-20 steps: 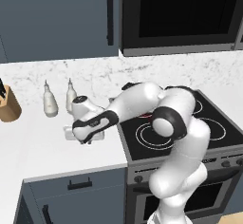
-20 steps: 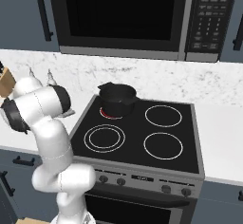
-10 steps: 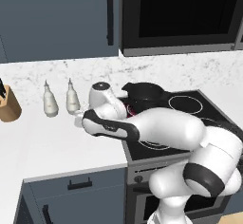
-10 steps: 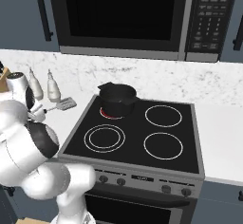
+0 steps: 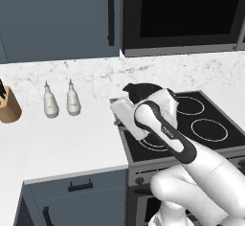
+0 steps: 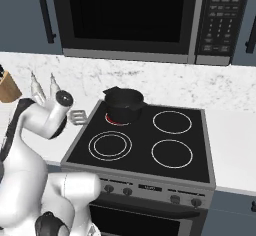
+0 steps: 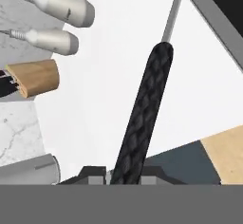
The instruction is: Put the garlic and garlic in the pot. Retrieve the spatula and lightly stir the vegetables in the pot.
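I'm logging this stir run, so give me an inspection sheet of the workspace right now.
Surface: white counter beside a black stove.
Job's things: pot on the rear left burner; spatula in the gripper, handle gripped, head over the counter edge; garlic not visible.
Clutter: two white bottles, knife block.
Grippers: gripper shut on the spatula.
Cables: nothing seen.
Surroundings: microwave, blue cabinets.
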